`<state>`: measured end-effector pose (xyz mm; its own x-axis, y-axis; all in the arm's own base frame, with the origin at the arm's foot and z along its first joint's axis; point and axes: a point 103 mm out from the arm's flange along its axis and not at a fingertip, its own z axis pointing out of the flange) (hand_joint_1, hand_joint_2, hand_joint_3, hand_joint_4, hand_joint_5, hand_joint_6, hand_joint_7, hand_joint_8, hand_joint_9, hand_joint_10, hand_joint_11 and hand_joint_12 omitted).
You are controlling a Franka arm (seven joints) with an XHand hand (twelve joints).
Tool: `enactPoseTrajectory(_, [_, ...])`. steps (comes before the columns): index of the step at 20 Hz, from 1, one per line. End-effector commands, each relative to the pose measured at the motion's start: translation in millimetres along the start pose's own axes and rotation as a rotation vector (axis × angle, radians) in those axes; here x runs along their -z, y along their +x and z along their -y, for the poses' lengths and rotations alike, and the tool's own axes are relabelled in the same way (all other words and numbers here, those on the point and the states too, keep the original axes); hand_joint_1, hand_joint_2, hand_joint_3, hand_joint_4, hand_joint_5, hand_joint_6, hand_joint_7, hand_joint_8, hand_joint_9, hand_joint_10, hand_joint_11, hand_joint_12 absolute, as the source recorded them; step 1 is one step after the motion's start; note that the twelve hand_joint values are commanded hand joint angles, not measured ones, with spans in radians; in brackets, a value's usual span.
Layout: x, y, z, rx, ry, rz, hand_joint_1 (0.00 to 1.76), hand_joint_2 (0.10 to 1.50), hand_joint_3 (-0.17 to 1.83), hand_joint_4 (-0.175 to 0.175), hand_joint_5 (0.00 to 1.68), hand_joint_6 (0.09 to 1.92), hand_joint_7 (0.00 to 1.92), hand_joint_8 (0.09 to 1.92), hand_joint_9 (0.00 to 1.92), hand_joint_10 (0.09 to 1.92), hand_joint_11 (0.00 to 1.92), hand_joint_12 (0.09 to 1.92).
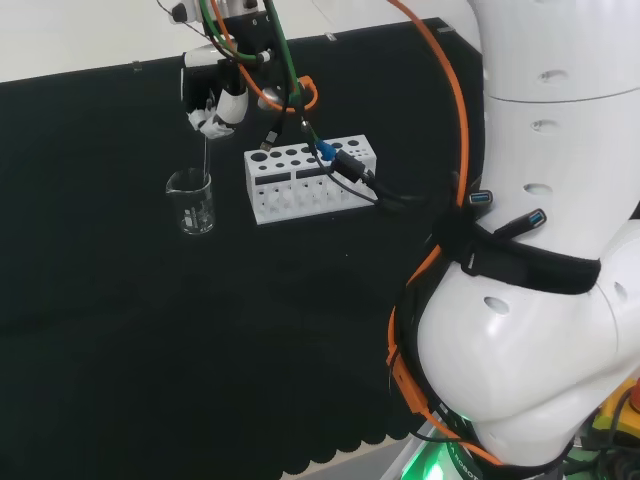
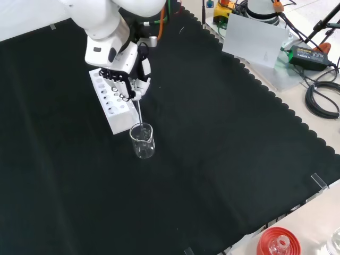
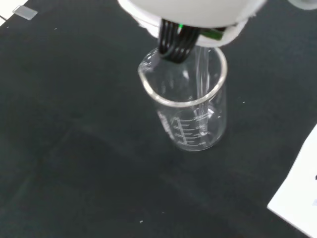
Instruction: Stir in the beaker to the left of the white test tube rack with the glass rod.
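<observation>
A clear glass beaker [image 1: 191,203] [image 2: 142,141] [image 3: 190,117] stands upright on the black cloth, to the left of the white test tube rack [image 1: 310,177] [image 2: 111,102] in the head view. The hand [image 1: 214,108] [image 2: 131,77] hangs straight above the beaker with its fingers curled round the top of a thin glass rod [image 1: 204,157] [image 2: 138,112] [image 3: 202,87]. The rod hangs down with its lower end inside the beaker, near the wall. I cannot tell whether the beaker holds any liquid.
The arm's white links [image 1: 540,250] stand at the right of the head view, with orange and black cables [image 1: 350,170] trailing over the rack. In the front view a red ribbed stand [image 2: 276,241] sits at the cloth's near edge and cables and a box lie beyond the far right corner.
</observation>
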<state>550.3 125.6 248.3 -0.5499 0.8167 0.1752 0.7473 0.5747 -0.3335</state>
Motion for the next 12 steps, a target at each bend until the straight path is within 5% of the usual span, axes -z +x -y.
enactPoseTrajectory(1, [3.8, 25.9, -16.2, 0.030, -0.003, 0.016, 1.32, 0.64, 0.77, -0.175, 1.12, 0.78, 1.29, 0.90, 1.63, 0.58, 1.52, 0.72])
enactPoseTrajectory(12, [19.0, 22.4, -53.1, 0.059, -0.011, 0.023, 1.32, 0.64, 0.77, -0.175, 1.12, 0.78, 1.29, 0.90, 1.63, 0.58, 1.52, 0.72])
